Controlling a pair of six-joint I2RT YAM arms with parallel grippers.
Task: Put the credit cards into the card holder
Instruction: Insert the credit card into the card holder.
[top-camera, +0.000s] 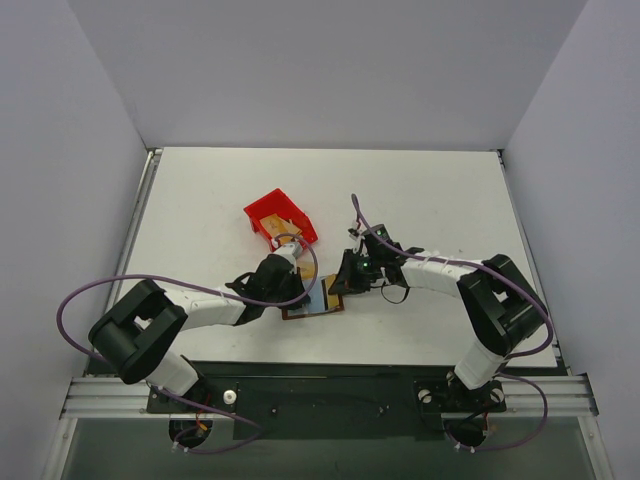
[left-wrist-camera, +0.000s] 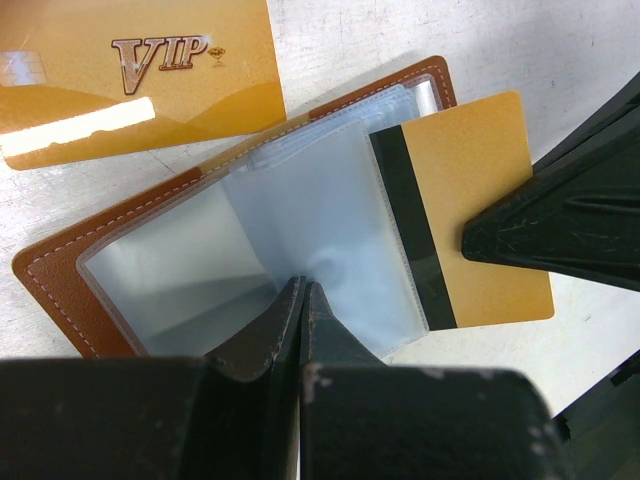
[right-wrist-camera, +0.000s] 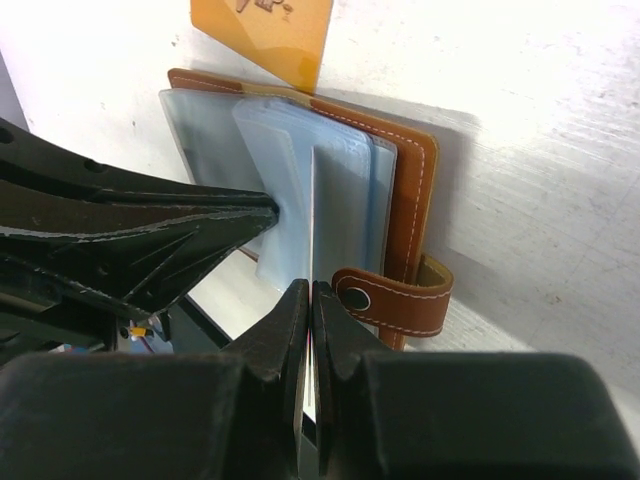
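The brown card holder (left-wrist-camera: 60, 290) lies open on the table, its clear bluish sleeves fanned up. My left gripper (left-wrist-camera: 301, 285) is shut on one sleeve (left-wrist-camera: 330, 200) at its near edge and holds it lifted. A gold credit card (left-wrist-camera: 475, 200) with a dark stripe has its striped edge at the sleeves' right opening. My right gripper (right-wrist-camera: 311, 288) is shut on this card, which shows edge-on there. A second gold card (left-wrist-camera: 130, 70) marked VIP lies flat just beyond the holder. From above, both grippers (top-camera: 297, 290) (top-camera: 345, 278) meet over the holder (top-camera: 315, 303).
A red plastic bin (top-camera: 280, 218) stands just behind the holder, near the loose VIP card (top-camera: 290, 240). The holder's snap tab (right-wrist-camera: 395, 300) curls out beside my right fingers. White walls enclose the table on three sides.
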